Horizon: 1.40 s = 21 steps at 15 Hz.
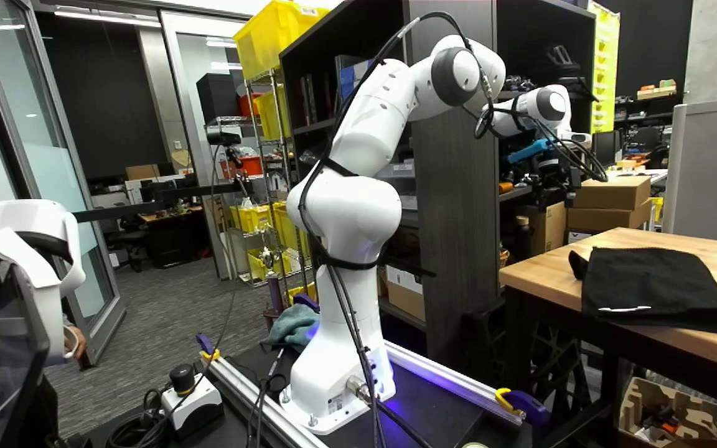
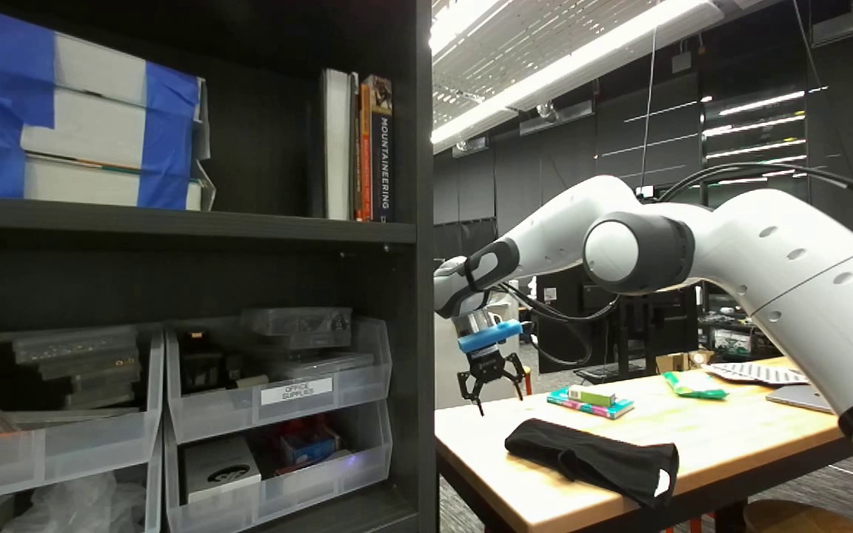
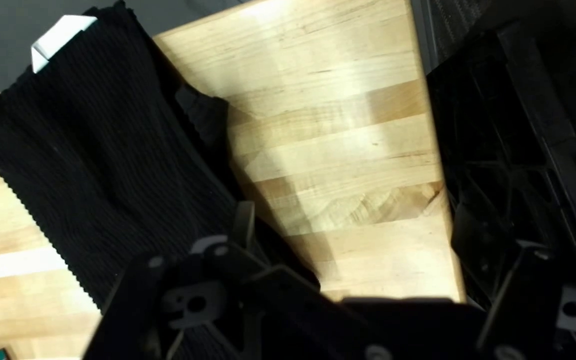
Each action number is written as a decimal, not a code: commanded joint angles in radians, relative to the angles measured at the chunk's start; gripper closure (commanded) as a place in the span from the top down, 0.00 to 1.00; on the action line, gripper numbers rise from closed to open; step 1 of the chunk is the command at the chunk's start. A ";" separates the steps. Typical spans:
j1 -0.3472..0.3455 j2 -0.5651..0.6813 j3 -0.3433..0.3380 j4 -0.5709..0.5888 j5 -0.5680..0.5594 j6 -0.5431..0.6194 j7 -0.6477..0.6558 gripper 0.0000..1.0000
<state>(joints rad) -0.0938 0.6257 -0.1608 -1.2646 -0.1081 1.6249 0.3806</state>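
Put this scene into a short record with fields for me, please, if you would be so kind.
Gripper: open, holding nothing, raised above the table
Cloth: black, ribbed, lying on the table, one end reaching past its edge, apart from the gripper
Tag: white, at the cloth's overhanging end
Also on the table: book with a small box on top; green packet
Shelf: dark, holding clear bins, one labelled OFFICE SUPPLIES
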 commanded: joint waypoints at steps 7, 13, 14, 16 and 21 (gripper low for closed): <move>0.006 0.011 -0.016 0.040 -0.036 0.009 0.000 1.00; -0.010 0.012 0.000 0.044 0.019 0.013 0.003 1.00; -0.012 0.011 0.003 0.043 0.035 0.010 0.004 1.00; -0.017 -0.002 0.012 0.034 0.074 -0.010 -0.006 1.00; -0.005 0.006 0.002 0.026 0.069 0.009 -0.006 1.00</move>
<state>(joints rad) -0.0971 0.6306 -0.1600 -1.2427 -0.0388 1.6373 0.3757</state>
